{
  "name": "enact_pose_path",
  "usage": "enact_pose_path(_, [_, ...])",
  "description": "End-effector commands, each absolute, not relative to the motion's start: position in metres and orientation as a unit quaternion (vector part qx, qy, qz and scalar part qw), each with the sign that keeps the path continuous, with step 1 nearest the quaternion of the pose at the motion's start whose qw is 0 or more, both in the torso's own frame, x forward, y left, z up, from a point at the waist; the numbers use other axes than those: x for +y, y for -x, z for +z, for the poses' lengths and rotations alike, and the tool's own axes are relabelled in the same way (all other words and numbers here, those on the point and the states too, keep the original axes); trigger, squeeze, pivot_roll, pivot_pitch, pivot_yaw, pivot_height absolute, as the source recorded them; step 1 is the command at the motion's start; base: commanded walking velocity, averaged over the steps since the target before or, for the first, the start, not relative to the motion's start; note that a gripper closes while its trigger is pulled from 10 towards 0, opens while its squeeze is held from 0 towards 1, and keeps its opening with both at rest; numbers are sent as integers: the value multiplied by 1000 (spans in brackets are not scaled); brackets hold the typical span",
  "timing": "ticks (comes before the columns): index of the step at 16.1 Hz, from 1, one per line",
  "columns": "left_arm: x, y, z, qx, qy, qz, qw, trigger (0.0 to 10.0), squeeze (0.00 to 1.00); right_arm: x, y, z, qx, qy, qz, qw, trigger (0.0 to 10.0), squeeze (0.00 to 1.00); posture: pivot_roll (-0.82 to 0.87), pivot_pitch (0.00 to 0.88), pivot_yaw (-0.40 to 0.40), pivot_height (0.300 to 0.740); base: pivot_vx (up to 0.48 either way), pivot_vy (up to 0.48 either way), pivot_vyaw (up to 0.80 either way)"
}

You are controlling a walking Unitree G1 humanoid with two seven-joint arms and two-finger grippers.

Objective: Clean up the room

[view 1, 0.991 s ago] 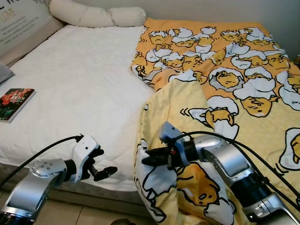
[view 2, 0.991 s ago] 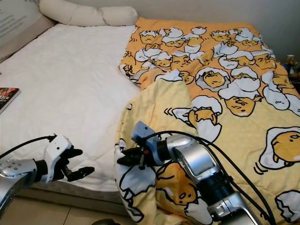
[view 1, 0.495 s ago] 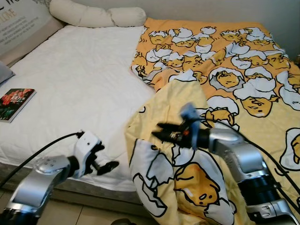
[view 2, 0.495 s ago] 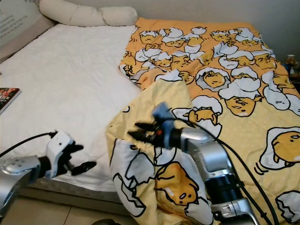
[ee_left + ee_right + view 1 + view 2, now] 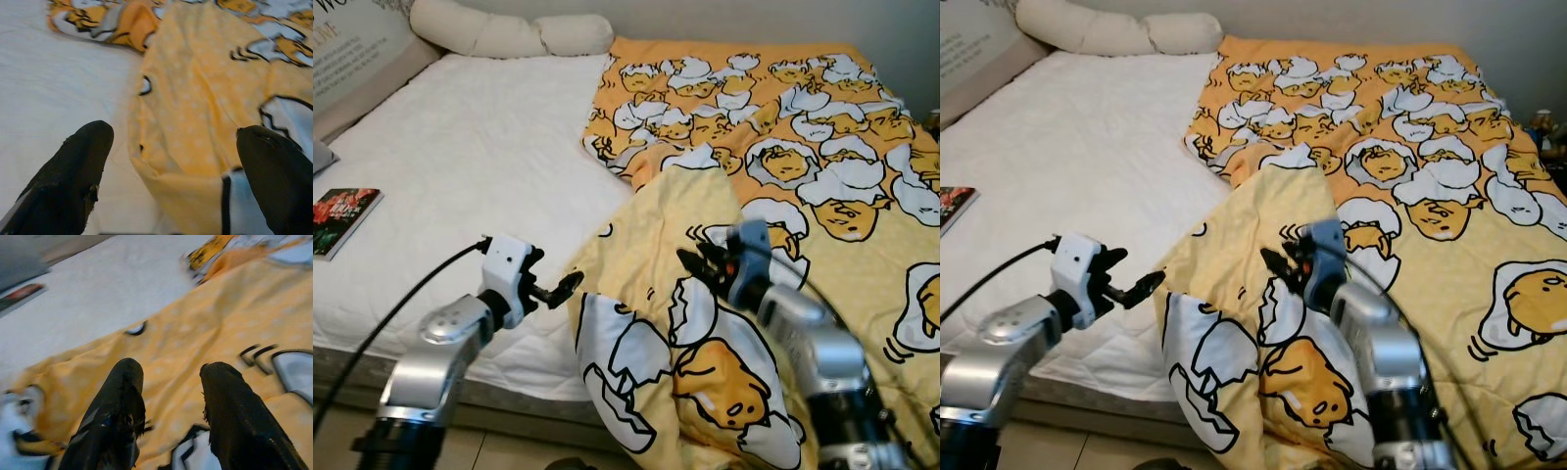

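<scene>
The left gripper (image 5: 558,290) is held over the white sheet (image 5: 480,166), its two fingers spread apart and empty, tips just beside the near left edge of the blanket (image 5: 773,196). The left wrist view confirms this: both fingers (image 5: 83,171) flank that yellow edge without touching it.

The right gripper (image 5: 693,264) is over the folded-back part of the same blanket. The right wrist view shows its two fingers (image 5: 117,406) parted, with yellow fabric beneath and between them; whether the tips pinch any cloth cannot be told from the blurred picture.

Count: one blanket, one book, several pillows. The blanket, yellow-orange with an egg-cartoon print, covers the right half of the bed; its near corner is folded over, pale underside up, and hangs over the bed's front edge.

One book (image 5: 342,208) lies flat at the sheet's left edge, well apart from both grippers. Two cream pillows (image 5: 509,34) lie along the head of the bed.
</scene>
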State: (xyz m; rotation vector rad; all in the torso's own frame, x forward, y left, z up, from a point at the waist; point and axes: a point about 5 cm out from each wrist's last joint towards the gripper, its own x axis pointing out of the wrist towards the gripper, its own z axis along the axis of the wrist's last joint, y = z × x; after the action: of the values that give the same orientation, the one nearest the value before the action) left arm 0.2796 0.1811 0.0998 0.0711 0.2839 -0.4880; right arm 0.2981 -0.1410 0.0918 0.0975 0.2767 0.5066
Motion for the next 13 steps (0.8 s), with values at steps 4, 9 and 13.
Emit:
enact_pose_path(4, [183,-282,95,137,-42,-200,969,10000,0,-134,-297,87,105,-31,192,975,10000,0,80,0,59,740,0,306,0])
enact_pose_path(9, [184,-283,92,137,-46,-190,971,10000,0,-140,-299,84,103,-37,158,981,10000,0,76,0,53,740,0,294,0])
enact_pose_path(13, [190,-288,93,140,-66,-165,974,10000,0,-147,-302,81,111,-43,118,986,10000,0,77,0,48,740,0,278,0])
